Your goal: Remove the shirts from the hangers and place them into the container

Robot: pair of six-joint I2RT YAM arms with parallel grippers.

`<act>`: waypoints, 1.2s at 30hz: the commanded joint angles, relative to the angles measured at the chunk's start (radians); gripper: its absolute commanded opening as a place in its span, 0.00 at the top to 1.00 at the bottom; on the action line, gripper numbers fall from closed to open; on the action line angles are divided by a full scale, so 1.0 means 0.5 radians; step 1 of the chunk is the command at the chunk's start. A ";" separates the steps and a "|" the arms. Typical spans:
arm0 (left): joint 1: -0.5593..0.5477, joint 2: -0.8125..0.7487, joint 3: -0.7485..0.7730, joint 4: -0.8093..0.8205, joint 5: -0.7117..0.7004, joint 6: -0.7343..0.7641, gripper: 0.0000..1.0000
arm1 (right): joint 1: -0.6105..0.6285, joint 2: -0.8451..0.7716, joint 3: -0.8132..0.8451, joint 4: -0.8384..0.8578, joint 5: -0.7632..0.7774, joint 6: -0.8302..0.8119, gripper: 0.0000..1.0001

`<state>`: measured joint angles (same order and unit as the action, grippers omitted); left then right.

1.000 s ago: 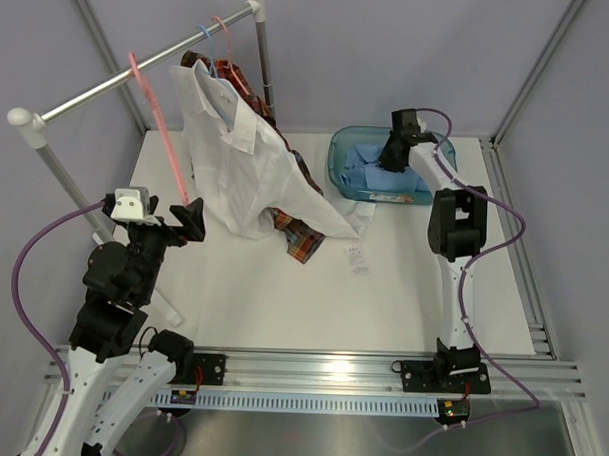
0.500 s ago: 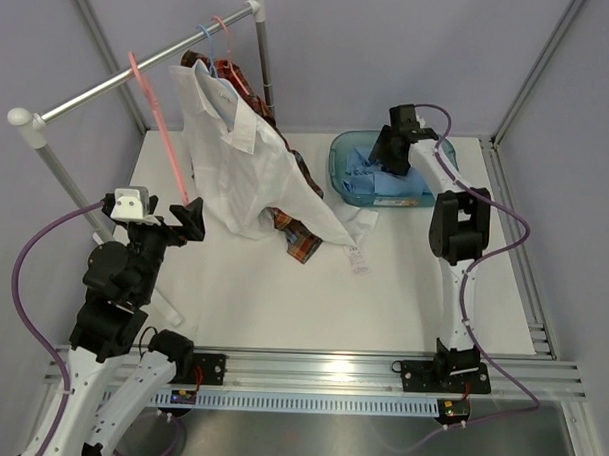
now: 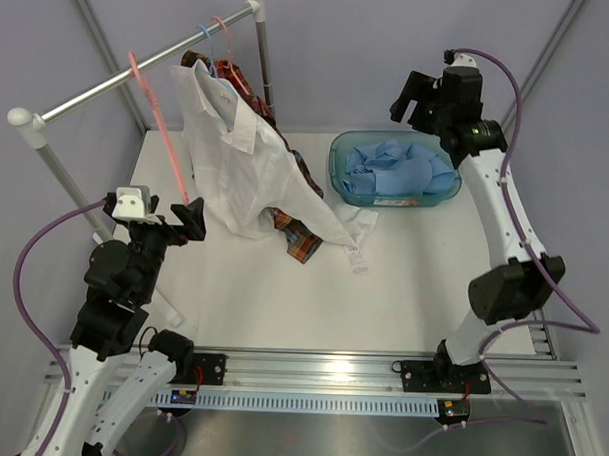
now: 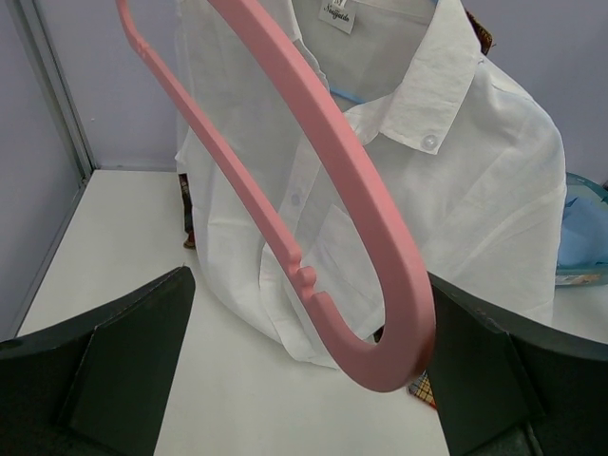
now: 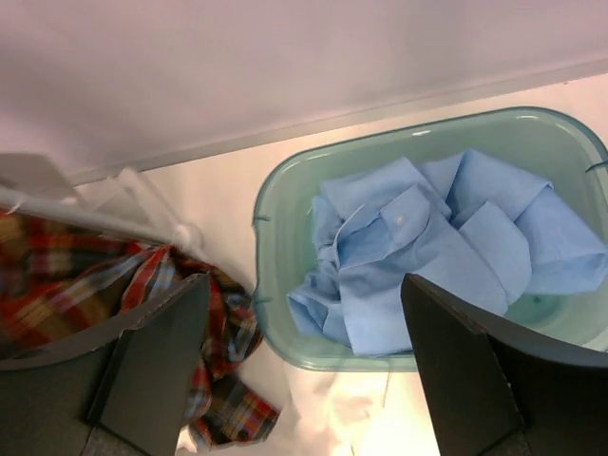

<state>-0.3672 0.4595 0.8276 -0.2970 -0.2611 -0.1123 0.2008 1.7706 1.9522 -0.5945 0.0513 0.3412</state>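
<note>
The light blue shirt (image 3: 395, 171) (image 5: 427, 252) lies crumpled in the teal container (image 3: 334, 161) (image 5: 274, 204). Above the tub's back edge my right gripper (image 3: 413, 100) (image 5: 304, 370) hangs open and holds nothing. A white shirt (image 3: 242, 156) (image 4: 465, 190) still hangs from the rail on a light blue hanger (image 3: 204, 36). The plaid shirt (image 3: 296, 240) (image 5: 180, 304) hangs behind it, its tail on the table. A bare pink hanger (image 3: 160, 133) (image 4: 351, 190) slants down from the rail. Its lower end sits between the fingers of my open left gripper (image 3: 185, 222) (image 4: 304, 380), close to the right finger (image 4: 503, 370).
The silver rail (image 3: 140, 70) crosses the back left on two posts, one standing just left of the container. A second pink hanger hook (image 3: 222, 30) sits on the rail. The white shirt's hem (image 3: 357, 225) and a tag (image 3: 356, 256) lie on the table in front of the tub.
My right gripper opened, let the light blue shirt drop into the container, and rose up and back from the tub. The left arm has stayed put.
</note>
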 commanded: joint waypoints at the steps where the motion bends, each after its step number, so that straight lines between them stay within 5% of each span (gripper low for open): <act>1: 0.010 0.035 0.035 0.069 0.038 -0.011 0.01 | 0.040 -0.292 -0.262 0.195 -0.207 -0.203 0.09; 10: 0.010 -0.008 0.057 -0.296 -0.009 -0.100 0.01 | 0.411 -0.667 -0.334 0.263 -0.578 -0.630 0.07; 21: 0.010 -0.406 -0.204 -0.483 0.031 -0.196 0.01 | 1.037 -0.127 0.341 0.085 -0.557 -0.882 0.14; 36: 0.010 -0.520 -0.373 -0.452 0.071 -0.232 0.01 | 1.197 0.392 0.701 0.103 -0.523 -0.949 0.30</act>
<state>-0.3664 0.2176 0.6449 -0.5556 -0.2424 -0.2176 0.7902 1.9575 2.2395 -0.5690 -0.2268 -0.1089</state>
